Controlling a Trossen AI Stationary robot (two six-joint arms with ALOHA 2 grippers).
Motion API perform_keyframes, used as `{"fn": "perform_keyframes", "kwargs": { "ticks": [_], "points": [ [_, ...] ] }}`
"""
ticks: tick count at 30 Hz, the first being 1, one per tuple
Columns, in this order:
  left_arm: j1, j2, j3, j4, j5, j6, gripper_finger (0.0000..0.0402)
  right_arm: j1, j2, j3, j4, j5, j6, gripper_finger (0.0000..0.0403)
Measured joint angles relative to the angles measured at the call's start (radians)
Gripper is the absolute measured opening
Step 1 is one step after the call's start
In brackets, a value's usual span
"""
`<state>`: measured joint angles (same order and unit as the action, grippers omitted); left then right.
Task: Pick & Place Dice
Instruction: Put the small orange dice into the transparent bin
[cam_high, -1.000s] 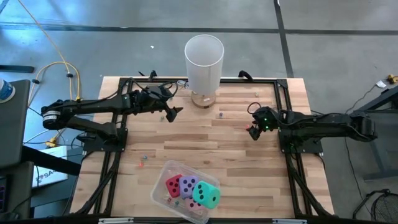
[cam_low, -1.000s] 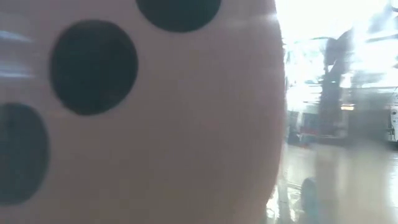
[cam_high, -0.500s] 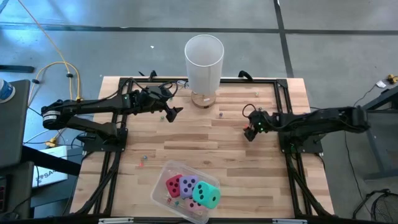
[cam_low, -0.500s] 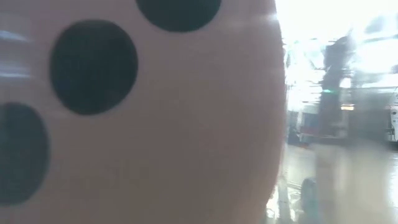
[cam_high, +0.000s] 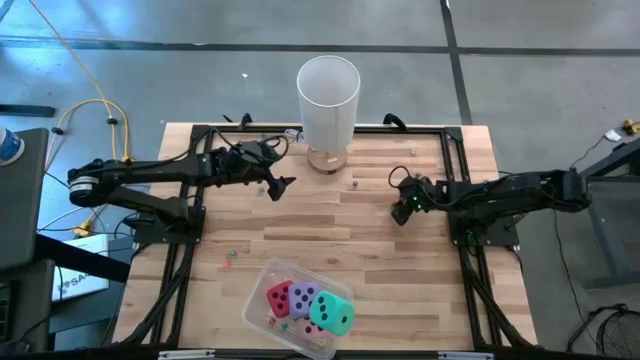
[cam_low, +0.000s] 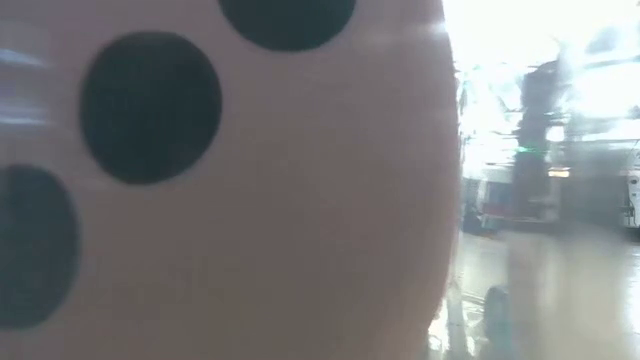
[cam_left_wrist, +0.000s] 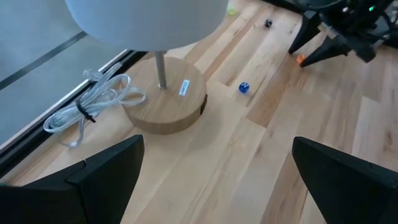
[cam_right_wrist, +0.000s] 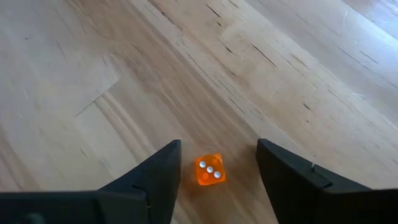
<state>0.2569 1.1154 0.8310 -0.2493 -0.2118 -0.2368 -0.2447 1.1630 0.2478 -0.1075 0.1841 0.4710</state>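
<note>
Small orange die (cam_right_wrist: 209, 170) lies on the bare table (cam_high: 380, 240), between the right gripper's (cam_right_wrist: 217, 167) fingers (cam_right_wrist: 158, 177), which stand apart on either side without touching it. Four foam dice (cam_high: 310, 303), red, purple, pink and teal, sit in a clear tray (cam_high: 258, 283) at the near edge. Left gripper (cam_left_wrist: 217, 165) open wide, beside the lamp's wooden base (cam_left_wrist: 165, 102)

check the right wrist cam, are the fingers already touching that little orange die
No, the small orange die sits on the bare wood between the right gripper's two fingers, with a gap showing on each side.
</note>
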Motion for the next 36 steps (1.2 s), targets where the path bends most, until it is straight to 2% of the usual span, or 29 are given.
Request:
{"fn": "perform_keyframes", "kwargs": {
  "ticks": [7,13,20,36],
  "points": [
    [0.0,0.001,0.0,-0.003,-0.003,-0.012,0.04,0.002,0.0,0.0,-0.016,0.001,0.017,0.0157],
    [-0.011,0.001,0.0,-0.002,0.016,-0.026,0.04,0.029,0.001,0.0,-0.03,0.002,0.031,0.0159],
    [-0.045,0.001,0.0,0.026,0.019,-0.026,0.04,0.078,0.003,-0.002,-0.042,0.054,0.058,0.0152],
    [-0.151,0.001,0.0,0.056,0.019,-0.025,0.04,0.122,0.003,-0.002,-0.05,0.072,0.06,0.0036]
  ]
}}
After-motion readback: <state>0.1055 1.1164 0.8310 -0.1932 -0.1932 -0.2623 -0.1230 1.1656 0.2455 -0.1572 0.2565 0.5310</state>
